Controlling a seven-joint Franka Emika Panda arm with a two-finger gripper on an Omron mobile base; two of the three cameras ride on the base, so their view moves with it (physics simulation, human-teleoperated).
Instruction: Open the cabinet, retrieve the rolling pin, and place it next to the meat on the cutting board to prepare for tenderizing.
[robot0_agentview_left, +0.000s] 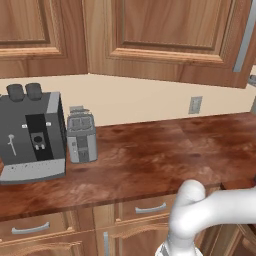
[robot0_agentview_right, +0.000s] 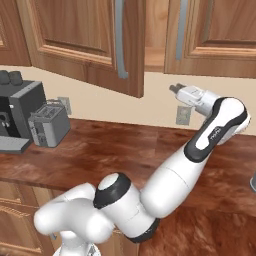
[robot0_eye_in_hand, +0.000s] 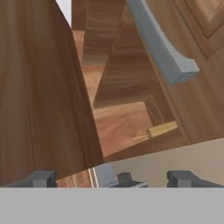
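Tool (robot0_eye_in_hand: 111, 178), fingers spread and empty, faces the half-open cabinet door (robot0_agentview_right: 87, 40), rolling pin (robot0_eye_in_hand: 161, 130) lying on the inner shelf; a straight, level reach past the door edge looks wisest.

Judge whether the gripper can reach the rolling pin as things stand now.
Probably yes: the cabinet door stands ajar, and the open gripper faces the gap where the rolling pin lies on the shelf. The opening is narrow, though.

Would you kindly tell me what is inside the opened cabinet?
On the cabinet shelf, one end of the rolling pin shows; the closed neighbouring door covers its remainder.
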